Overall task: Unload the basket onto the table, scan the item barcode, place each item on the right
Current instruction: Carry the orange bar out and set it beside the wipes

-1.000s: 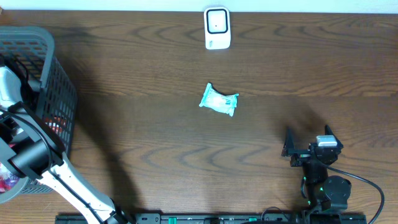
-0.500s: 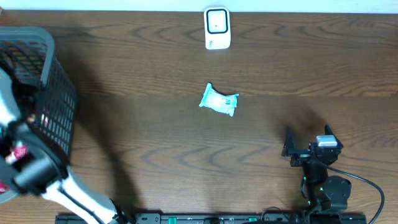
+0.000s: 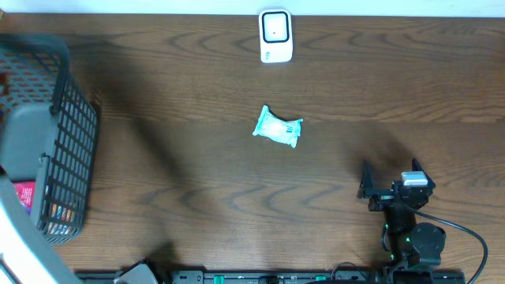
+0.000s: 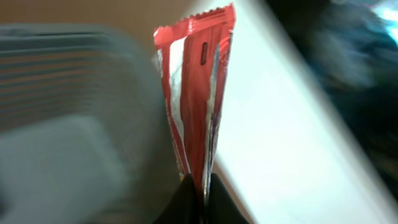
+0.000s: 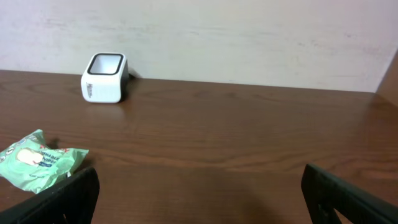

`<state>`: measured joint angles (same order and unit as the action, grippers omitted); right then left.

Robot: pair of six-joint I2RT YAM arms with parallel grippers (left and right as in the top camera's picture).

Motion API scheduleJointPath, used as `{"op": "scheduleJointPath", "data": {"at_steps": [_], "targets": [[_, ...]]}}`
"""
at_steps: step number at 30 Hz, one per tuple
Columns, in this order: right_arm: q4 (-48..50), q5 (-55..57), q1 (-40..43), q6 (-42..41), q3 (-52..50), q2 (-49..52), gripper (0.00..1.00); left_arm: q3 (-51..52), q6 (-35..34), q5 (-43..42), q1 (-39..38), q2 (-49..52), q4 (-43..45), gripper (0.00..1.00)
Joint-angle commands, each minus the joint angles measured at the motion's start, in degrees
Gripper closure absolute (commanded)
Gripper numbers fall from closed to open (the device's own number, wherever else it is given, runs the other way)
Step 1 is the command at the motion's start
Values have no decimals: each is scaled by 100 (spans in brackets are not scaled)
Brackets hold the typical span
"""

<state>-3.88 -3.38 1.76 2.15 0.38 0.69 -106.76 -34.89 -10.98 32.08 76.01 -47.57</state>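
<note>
My left fingers pinch a red packet by its lower end; my right fingers gape wide above the bench

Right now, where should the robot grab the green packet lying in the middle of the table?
Come straight down from above and pinch the green packet across its narrow middle. It lies flat, with thin crimped ends that offer little to catch. The open right tool is nearest.
</note>
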Motion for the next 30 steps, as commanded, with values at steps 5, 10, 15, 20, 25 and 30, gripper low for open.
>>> {"op": "scheduleJointPath", "data": {"at_steps": [5,10,15,20,25,30], "targets": [[-22,-15,61,48,-7,-39,1,79,649,-1174,-2479,-236,-35,93],[-22,-15,61,48,-7,-39,1,501,885,-264,-4240,387,-140,93],[-22,-15,61,48,-7,-39,1,732,1631,238,-5442,1582,-138,93],[-22,-15,61,48,-7,-39,1,732,1665,1493,-6037,2809,-94,93],[-22,-15,61,48,-7,-39,1,732,1663,2076,-6168,3694,-188,93],[-22,-15,61,48,-7,-39,1,728,1668,2070,-6164,3960,-269,27]]}}
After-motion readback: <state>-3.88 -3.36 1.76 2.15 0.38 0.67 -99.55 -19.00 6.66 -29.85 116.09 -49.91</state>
